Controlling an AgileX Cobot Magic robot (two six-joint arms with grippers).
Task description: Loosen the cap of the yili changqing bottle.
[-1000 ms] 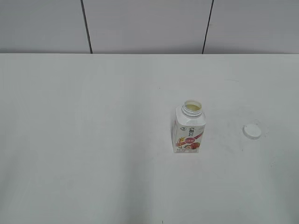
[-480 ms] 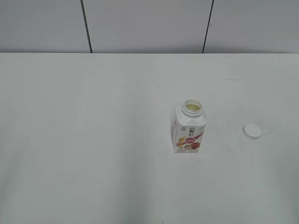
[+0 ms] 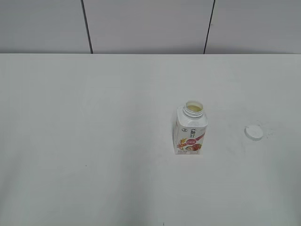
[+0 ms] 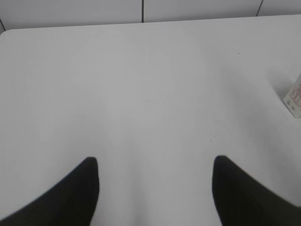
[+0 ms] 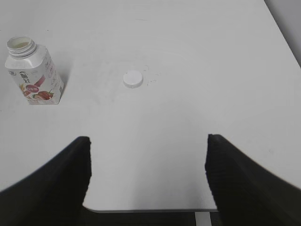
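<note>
The yili changqing bottle (image 3: 190, 130) stands upright on the white table, right of the middle, with its neck open and no cap on it. It also shows in the right wrist view (image 5: 33, 75) and at the right edge of the left wrist view (image 4: 295, 98). The white cap (image 3: 254, 133) lies flat on the table to the bottle's right, apart from it, and shows in the right wrist view (image 5: 133, 79). My left gripper (image 4: 155, 162) is open and empty over bare table. My right gripper (image 5: 146, 141) is open and empty near the table's front edge. Neither arm shows in the exterior view.
The white table (image 3: 94, 141) ends at a grey panelled wall (image 3: 150, 23) at the back. Its front edge (image 5: 150, 210) and right edge show in the right wrist view.
</note>
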